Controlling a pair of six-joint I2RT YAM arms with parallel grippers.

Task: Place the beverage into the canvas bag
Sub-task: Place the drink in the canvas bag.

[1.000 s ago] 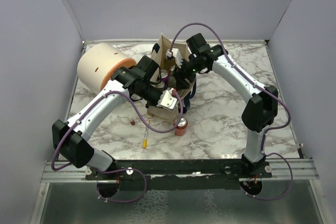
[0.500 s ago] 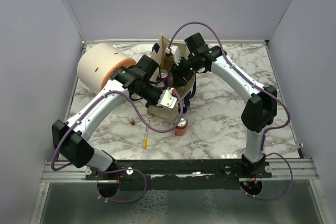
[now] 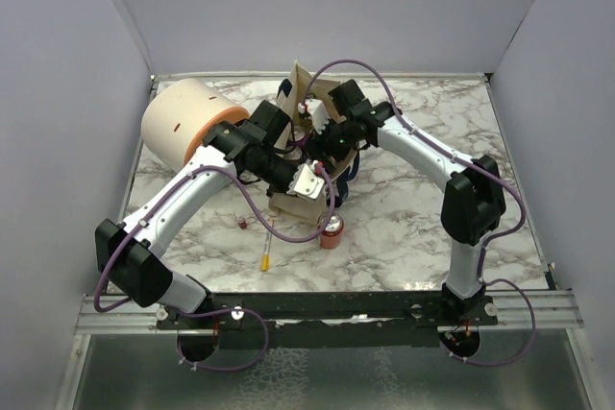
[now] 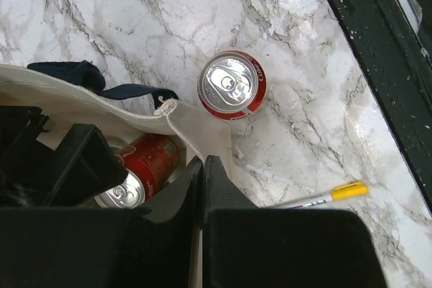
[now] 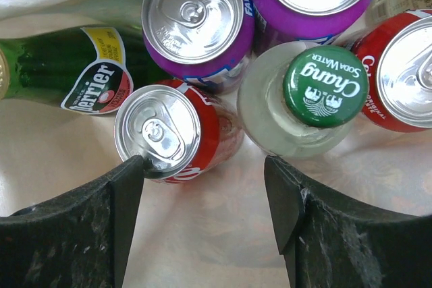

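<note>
Mostly done imo. canvas bag upright mid-table, already loaded: purple cans, Chang bottle, Perrier bottle lying flat, couple red cans. right gripper down inside bag, jaws spread wide, nothing between them, one finger touching red can. left gripper pressed together, pinching bag rim, propping mouth open. Left to do, far as I can tell: lone can upright on marble table, just beside bag.

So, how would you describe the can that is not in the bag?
Find the cream canvas bag in the middle of the marble table. Just in front of it, on the near side, one red can stands upright alone; the other cans are inside the bag.
</note>
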